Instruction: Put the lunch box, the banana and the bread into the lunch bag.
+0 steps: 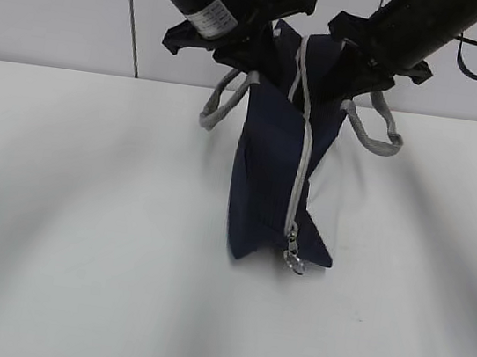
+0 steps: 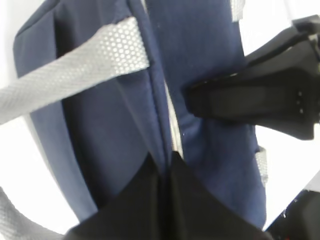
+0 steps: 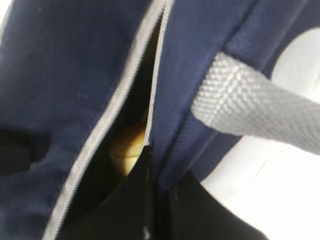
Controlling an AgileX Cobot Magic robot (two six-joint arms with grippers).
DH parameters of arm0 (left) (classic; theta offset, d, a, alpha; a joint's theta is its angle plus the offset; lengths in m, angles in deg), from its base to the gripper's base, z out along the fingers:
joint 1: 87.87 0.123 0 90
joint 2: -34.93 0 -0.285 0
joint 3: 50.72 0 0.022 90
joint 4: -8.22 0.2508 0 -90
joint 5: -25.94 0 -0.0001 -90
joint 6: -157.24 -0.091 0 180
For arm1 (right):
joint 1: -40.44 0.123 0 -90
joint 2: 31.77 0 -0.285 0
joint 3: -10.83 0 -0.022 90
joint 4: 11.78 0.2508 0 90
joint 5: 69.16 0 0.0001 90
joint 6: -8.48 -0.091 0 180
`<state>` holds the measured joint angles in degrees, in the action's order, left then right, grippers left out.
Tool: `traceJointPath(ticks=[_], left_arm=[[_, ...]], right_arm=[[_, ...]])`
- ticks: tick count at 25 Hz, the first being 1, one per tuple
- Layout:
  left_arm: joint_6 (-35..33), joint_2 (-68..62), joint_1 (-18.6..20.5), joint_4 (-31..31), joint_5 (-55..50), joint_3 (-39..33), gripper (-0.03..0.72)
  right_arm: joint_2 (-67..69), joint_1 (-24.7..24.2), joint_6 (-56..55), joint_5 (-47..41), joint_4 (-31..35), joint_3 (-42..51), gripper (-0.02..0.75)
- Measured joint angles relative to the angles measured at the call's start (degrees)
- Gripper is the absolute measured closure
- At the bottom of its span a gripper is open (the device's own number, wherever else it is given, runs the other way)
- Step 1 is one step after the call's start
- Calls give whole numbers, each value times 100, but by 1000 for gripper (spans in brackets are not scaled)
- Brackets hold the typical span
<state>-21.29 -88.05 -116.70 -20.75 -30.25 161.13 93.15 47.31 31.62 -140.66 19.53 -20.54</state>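
Item: 2 tools pinching lunch bag mouth

My left tool (image 2: 165, 170) and right tool (image 3: 150, 165) each clamp navy fabric of the lunch bag (image 1: 269, 183), standing on the bench (image 1: 77, 253); something golden shows inside, perhaps the bread (image 3: 127, 147). Keep edges taut, level.

boxy navy-blue fabric lunch bag (image 1: 266, 173): navy body, white side panel | long grey zipper (image 1: 301, 165): pale grey | woven strap handles (image 2: 75, 75): grey, dotted weave | item inside the bag's gap (image 3: 129, 145): golden-yellow | two black arms' grippers: black | white tabletop (image 1: 77, 253): plain white
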Motion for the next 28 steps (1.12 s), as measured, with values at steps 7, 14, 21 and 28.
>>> traceJointPath(ticks=[7, 14, 21, 28], left_arm=[[236, 127, 11, 474, 33, 0, 691], [269, 138, 11, 582, 302, -312, 691], [269, 83, 11, 615, 501, -501, 691], [269, 56, 11, 931, 475, -501, 614]], right_arm=[[20, 0, 64, 0, 97, -166, 749], [34, 9, 64, 0, 81, -189, 749], [270, 9, 1, 35, 96, -199, 741], [302, 9, -67, 61, 144, -244, 400]])
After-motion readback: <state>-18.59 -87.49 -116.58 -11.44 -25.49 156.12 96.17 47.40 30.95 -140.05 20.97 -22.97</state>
